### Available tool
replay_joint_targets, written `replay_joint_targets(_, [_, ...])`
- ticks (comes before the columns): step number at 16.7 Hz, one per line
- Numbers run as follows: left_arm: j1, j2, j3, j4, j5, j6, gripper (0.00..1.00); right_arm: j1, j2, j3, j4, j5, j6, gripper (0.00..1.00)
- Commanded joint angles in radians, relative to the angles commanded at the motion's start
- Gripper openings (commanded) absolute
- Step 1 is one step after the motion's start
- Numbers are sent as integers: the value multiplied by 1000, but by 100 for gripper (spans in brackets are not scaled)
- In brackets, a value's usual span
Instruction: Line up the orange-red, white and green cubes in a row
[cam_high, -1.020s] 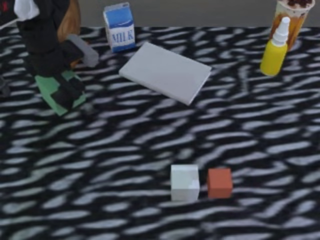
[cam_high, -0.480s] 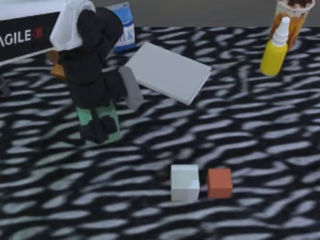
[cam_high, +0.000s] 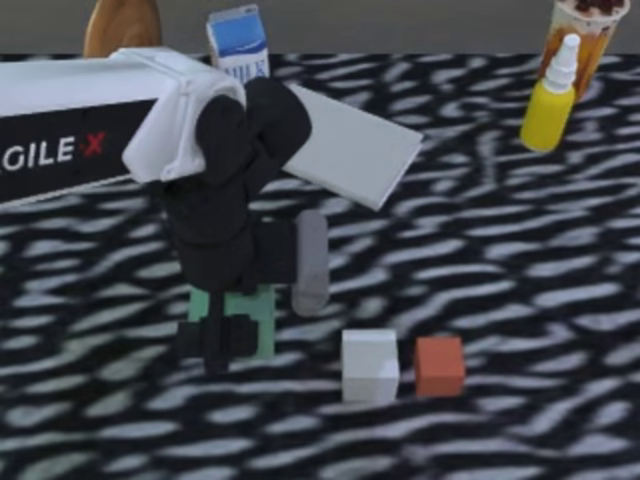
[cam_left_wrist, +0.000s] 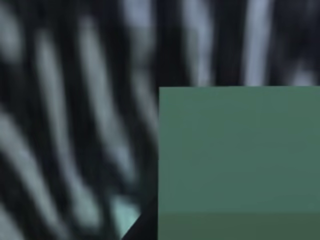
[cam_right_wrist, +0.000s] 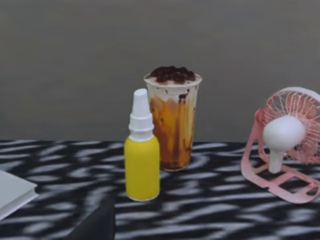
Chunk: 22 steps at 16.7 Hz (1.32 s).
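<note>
Black-and-white zebra-striped tabletop (cam_high: 520, 280) spread across the whole scene, wavy pale streaks on dark ground. Plain matte grey wall (cam_right_wrist: 160, 50) rising behind the table's far edge, seen as a grey band (cam_high: 420, 25) along the top view's upper border. Even, soft lighting; faint shadows only.

— Where is the left arm?
— It comes in from nine o'clock, white forearm then black wrist bending down toward six o'clock. The left gripper (cam_high: 222, 335) points down, its dark fingers (cam_high: 243, 337) clamped on the green cube (cam_high: 262, 318).
— And the right arm?
— Out of the top view.
</note>
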<state>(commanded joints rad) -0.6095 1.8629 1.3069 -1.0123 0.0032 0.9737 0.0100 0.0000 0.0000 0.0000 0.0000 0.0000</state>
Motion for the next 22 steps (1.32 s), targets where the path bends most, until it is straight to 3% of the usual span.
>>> replay_joint_targets(4, [2,12,-10,14,0,0,0,0,0,0,0,0,0,100])
replay_joint_targets(11, [-6,118,-129,250,1,-5,0,0,0,0,0,0,0,100])
replay_joint_targets(15, [-7,123,-134,257,1,-5,0,0,0,0,0,0,0,100])
replay_joint_targets(22, [-7,123,-134,257,1,-5,53,0,0,0,0,0,0,100])
